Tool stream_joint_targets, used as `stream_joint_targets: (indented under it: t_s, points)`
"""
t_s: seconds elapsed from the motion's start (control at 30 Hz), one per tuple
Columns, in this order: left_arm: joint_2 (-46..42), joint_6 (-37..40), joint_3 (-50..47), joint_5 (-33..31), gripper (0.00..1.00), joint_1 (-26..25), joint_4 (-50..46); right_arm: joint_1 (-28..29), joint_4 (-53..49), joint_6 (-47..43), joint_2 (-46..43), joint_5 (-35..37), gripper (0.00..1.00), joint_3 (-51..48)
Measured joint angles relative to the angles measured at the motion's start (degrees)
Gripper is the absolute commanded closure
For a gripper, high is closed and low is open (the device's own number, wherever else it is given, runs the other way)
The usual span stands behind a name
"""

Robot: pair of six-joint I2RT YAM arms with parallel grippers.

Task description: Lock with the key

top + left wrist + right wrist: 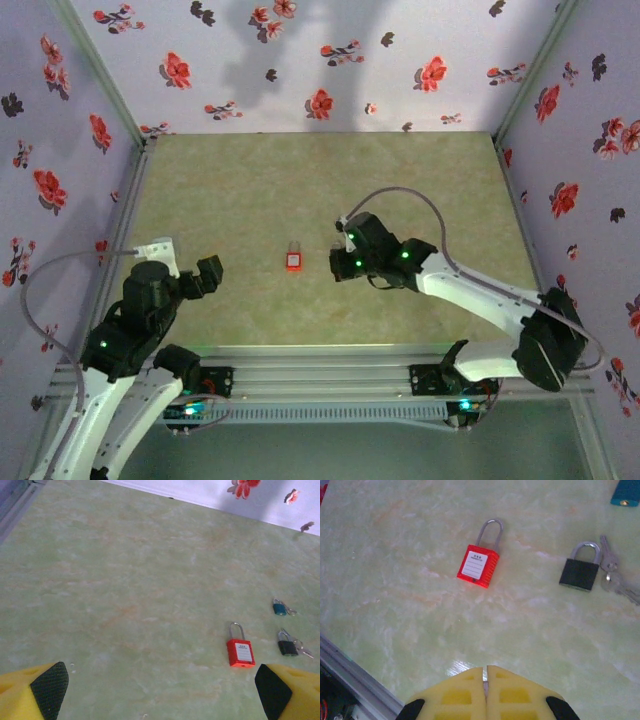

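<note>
Right tool point(486, 681) closed, seemingly empty | left tool point(161, 687) spread wide | step: approach red padlock | next: part fingers, pinch it.

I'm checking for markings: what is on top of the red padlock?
A white label covers most of the red padlock's upper face; its print is too small to read. The face lying on the table is hidden.
</note>
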Motion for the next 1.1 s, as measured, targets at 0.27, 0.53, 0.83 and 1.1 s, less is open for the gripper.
stream_joint_targets:
  t_s: [0.27, 0.53, 0.83, 1.1]
  points:
    - [-0.4, 0.3, -0.2, -1.3, 0.00, 0.0, -0.1, 0.0, -3.1, -2.6, 9.1, -0.5, 1.00, 7.8]
    - [-0.3, 0.5, -0.5, -1.4, 0.00, 0.0, -0.4, 0.0, -6.3, -5.2, 14.3, -1.1, 1.00, 12.8]
    - [-0.3, 0.7, -0.6, -1.7, 0.00, 0.0, -0.6, 0.0, -8.6, -7.5, 20.0, -2.6, 1.00, 16.3]
    - [-0.3, 0.9, -0.6, -1.7, 0.00, 0.0, -0.9, -0.6, -9.1, -8.4, 24.3, -4.7, 1.00, 18.0]
